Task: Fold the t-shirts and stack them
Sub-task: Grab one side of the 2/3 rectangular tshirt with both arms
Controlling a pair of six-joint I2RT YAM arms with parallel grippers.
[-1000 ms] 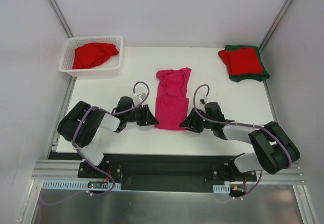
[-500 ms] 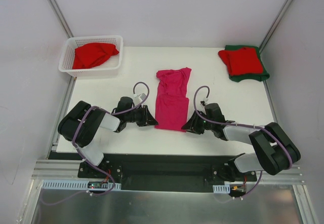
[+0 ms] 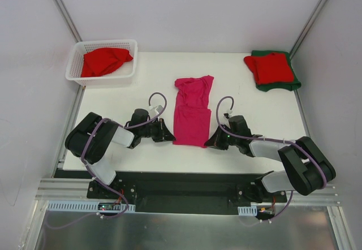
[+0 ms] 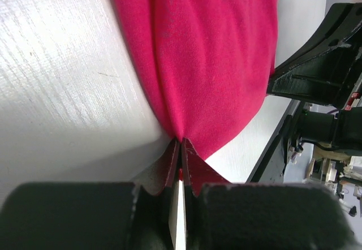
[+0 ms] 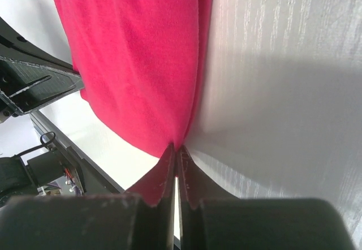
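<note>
At frame centre, the bright magenta-pink cloth t-shirt (image 3: 192, 111) is clamped at its lower corners by the left gripper (image 3: 171, 138) and right gripper (image 3: 208, 143).

Stretched low along the near edge of the table (image 3: 249, 100) with the left arm (image 3: 93, 139) and the right arm (image 3: 300, 162), with elbows out toward the near corners and forearms angled inward. Pinching hard with the left gripper (image 3: 168, 137) on the near-left corner of the pink t-shirt (image 3: 192, 111), cloth nipped at the very tips. Mirrored by the right gripper (image 3: 208, 142) on the near-right corner, closed to a thin slit. Aimed at each other across the hem, with wrists level, just off the tabletop.
</note>
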